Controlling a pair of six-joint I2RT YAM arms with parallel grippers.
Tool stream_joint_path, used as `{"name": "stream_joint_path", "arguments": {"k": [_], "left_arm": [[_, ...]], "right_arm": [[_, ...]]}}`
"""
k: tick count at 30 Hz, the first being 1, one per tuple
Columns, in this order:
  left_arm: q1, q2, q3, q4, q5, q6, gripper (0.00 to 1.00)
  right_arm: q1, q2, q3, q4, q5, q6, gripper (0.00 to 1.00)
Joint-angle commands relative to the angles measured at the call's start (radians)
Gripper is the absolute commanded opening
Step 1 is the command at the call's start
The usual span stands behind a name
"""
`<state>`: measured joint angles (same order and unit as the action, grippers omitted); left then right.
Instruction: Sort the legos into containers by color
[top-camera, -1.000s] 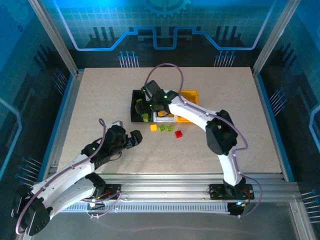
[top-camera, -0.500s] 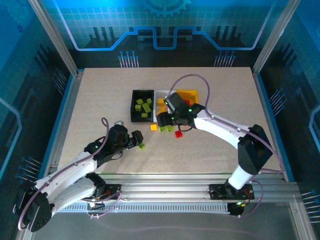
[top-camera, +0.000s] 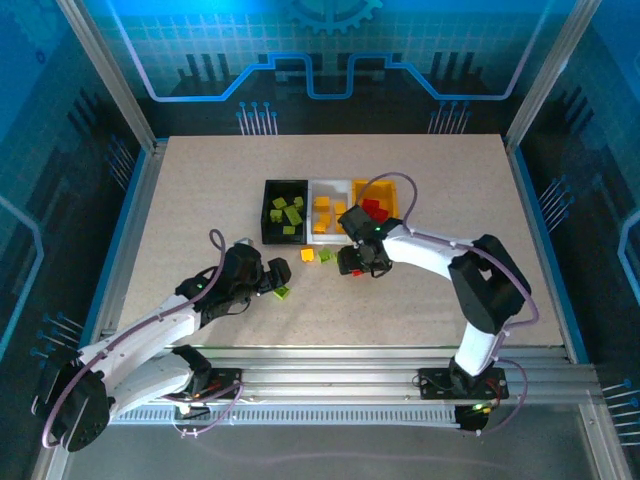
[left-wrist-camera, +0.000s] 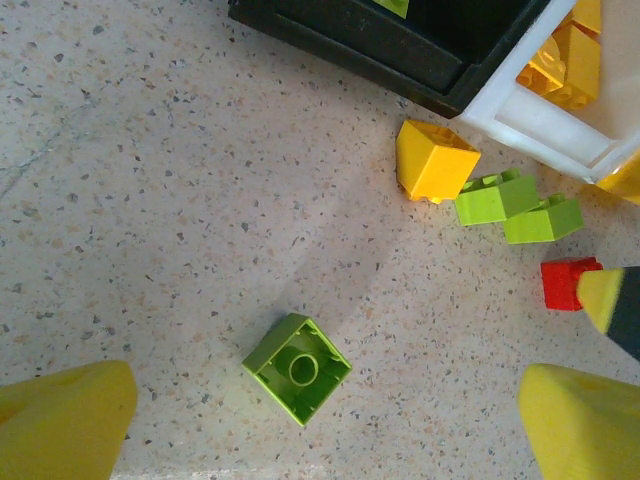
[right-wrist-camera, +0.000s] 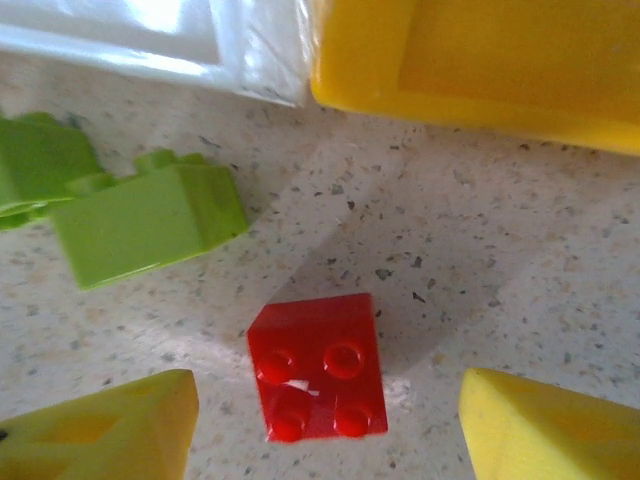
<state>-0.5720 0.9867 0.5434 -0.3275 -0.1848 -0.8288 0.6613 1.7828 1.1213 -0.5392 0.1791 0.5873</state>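
Three containers stand in a row: black bin (top-camera: 268, 212), white bin (top-camera: 331, 186), yellow bin (top-camera: 387, 190), each holding legos. A red lego (right-wrist-camera: 320, 380) lies studs up on the table between the fingers of my right gripper (right-wrist-camera: 325, 432), which is open and not touching it. Two green legos (right-wrist-camera: 145, 225) lie just left of it, in front of the white bin (right-wrist-camera: 150, 40). My left gripper (left-wrist-camera: 325, 425) is open above an upturned green lego (left-wrist-camera: 297, 368). A yellow lego (left-wrist-camera: 435, 160) sits near the black bin (left-wrist-camera: 350, 35).
The loose legos (top-camera: 307, 256) cluster just in front of the bins, between my two grippers (top-camera: 352, 262). The right gripper's finger (left-wrist-camera: 612, 302) shows beside the red lego (left-wrist-camera: 570, 283) in the left wrist view. Raised rails border the table (top-camera: 200, 190).
My right gripper has swung from over the black bin to the table in front of the bins and come down around the red lego. The left gripper has barely moved.
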Motion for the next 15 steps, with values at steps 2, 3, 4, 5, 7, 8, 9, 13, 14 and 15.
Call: {"name": "stream_joint_path", "arguments": {"k": [2, 3, 4, 5, 7, 8, 9, 13, 14, 15], "left_arm": [[0.007, -0.003, 0.020, -0.005, 0.015, 0.023, 0.99], [0.006, -0.003, 0.020, -0.007, 0.015, 0.023, 0.99], [0.008, -0.005, 0.019, -0.007, 0.015, 0.023, 0.99], [0.007, -0.005, 0.019, -0.007, 0.015, 0.023, 0.99], [0.008, -0.005, 0.021, -0.007, 0.015, 0.025, 0.99], [0.008, -0.005, 0.021, -0.007, 0.013, 0.025, 0.99], [0.007, -0.004, 0.021, -0.008, 0.012, 0.026, 0.99], [0.008, -0.005, 0.021, -0.007, 0.012, 0.024, 0.99], [0.008, -0.005, 0.023, -0.007, 0.011, 0.023, 0.99], [0.008, -0.005, 0.023, -0.008, 0.011, 0.023, 0.99]], "right_arm": [[-0.008, 0.066, 0.033, 0.010, 0.024, 0.005, 0.65], [-0.008, 0.075, 0.036, 0.010, 0.029, 0.004, 0.63], [-0.008, 0.081, 0.039, 0.009, 0.033, 0.001, 0.61], [-0.008, 0.087, 0.043, 0.007, 0.037, -0.001, 0.57], [-0.008, 0.091, 0.047, 0.000, 0.046, -0.007, 0.49], [-0.006, 0.089, 0.048, -0.004, 0.055, -0.010, 0.45], [-0.005, 0.085, 0.048, -0.005, 0.059, -0.013, 0.42], [-0.005, 0.041, 0.033, 0.000, 0.060, -0.022, 0.30], [-0.005, 0.019, 0.030, -0.004, 0.061, -0.024, 0.28], [-0.005, -0.001, 0.031, -0.007, 0.064, -0.027, 0.28]]}}
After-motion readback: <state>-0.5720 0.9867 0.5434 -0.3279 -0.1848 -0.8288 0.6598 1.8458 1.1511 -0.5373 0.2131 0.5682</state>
